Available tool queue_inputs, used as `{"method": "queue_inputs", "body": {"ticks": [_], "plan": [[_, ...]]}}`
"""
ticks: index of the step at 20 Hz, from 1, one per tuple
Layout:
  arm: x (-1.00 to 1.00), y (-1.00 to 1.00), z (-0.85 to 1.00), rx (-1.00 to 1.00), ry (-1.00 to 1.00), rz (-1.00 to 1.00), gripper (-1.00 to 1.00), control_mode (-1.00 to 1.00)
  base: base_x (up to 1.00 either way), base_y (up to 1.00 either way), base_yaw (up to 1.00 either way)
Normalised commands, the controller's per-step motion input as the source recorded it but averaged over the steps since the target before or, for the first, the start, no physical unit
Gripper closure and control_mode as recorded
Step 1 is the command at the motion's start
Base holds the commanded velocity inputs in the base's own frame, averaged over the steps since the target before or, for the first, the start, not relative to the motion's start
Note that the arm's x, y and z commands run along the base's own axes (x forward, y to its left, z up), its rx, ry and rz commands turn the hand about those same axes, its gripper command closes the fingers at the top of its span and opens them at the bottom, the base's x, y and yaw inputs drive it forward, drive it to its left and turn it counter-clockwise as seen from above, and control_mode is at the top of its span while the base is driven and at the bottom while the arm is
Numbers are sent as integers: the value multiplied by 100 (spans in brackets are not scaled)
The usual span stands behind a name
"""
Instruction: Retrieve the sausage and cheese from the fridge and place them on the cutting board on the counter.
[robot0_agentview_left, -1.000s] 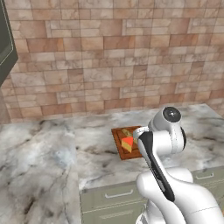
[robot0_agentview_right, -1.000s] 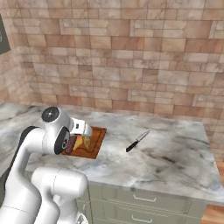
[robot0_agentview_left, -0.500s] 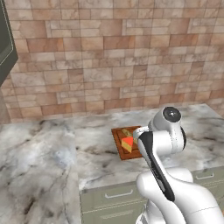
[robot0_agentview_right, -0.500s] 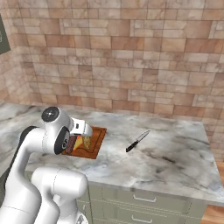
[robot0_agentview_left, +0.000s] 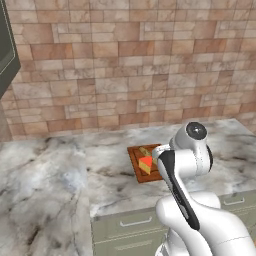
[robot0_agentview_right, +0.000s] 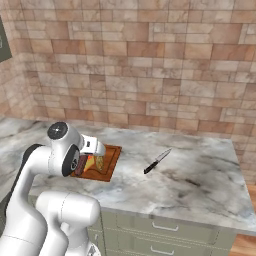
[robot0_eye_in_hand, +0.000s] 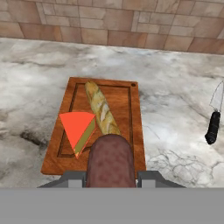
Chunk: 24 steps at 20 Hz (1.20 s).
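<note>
Your gripper (robot0_eye_in_hand: 111, 177) is clamped on the sausage (robot0_eye_in_hand: 110, 162), which sits between the two fingertips, held above the near edge of the cutting board (robot0_eye_in_hand: 129, 118). You have the cheese (robot0_eye_in_hand: 78, 127) lying on the board's near left part, red face up, with a pale baguette (robot0_eye_in_hand: 101, 109) just right of it, running toward the far edge. The board rests on the counter (robot0_agentview_right: 200, 180). You'll find a black-handled knife (robot0_agentview_right: 157, 161) on the marble, well right of the board. A brick wall (robot0_agentview_left: 125, 65) backs the counter.
</note>
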Motion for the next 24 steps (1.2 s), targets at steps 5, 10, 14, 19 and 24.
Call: {"method": "queue_inputs", "body": {"ticks": [5,10,14,19,24], "plan": [[0,0,0,0,0,0,100,-100,0,0,0],[0,0,0,0,0,0,100,-100,0,0,0],[4,0,-4,0,0,0,100,-100,0,0,0],[12,-1,-11,0,-2,0,100,-100,0,0,0],[42,-23,-10,0,3,8,100,-100,0,0,0]]}}
